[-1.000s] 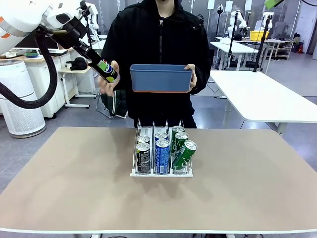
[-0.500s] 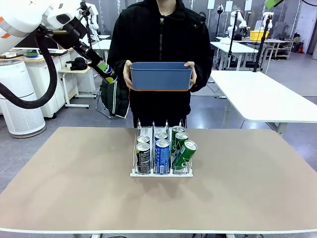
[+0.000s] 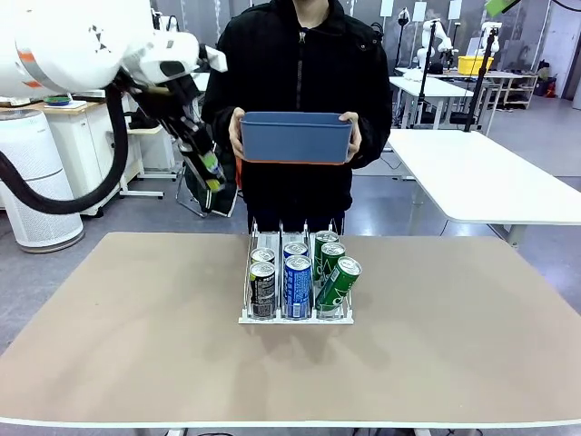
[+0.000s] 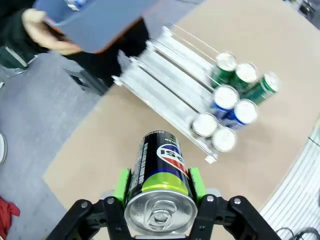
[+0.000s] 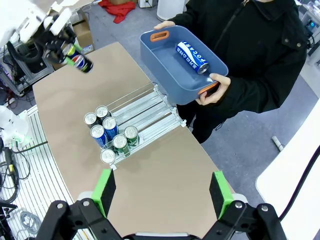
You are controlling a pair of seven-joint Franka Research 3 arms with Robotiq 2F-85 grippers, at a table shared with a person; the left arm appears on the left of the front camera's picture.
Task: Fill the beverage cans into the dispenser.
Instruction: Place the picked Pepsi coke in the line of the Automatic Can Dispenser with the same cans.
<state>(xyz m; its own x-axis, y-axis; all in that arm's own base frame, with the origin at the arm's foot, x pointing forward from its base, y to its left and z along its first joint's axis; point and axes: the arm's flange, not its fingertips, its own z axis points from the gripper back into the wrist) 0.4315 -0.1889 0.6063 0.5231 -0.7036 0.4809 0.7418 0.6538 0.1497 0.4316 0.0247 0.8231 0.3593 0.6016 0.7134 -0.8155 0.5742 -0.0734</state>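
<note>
left gripper (image 4: 159, 185) pinching a slim black-and-green drink can (image 4: 160, 159)
right gripper (image 5: 162, 192) spread wide, high over the tan counter (image 5: 65, 100)

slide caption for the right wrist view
Open right gripper looks down on the dispenser holding seven cans; person holds a blue bin with one blue can; left gripper grips a dark can.

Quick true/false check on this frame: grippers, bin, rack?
1. The left gripper is shut on a black can. True.
2. The right gripper grips a can too. False: it is open and empty.
3. The bin has one blue can in it. True.
4. The rack holds four cans. False: it holds seven.
</note>
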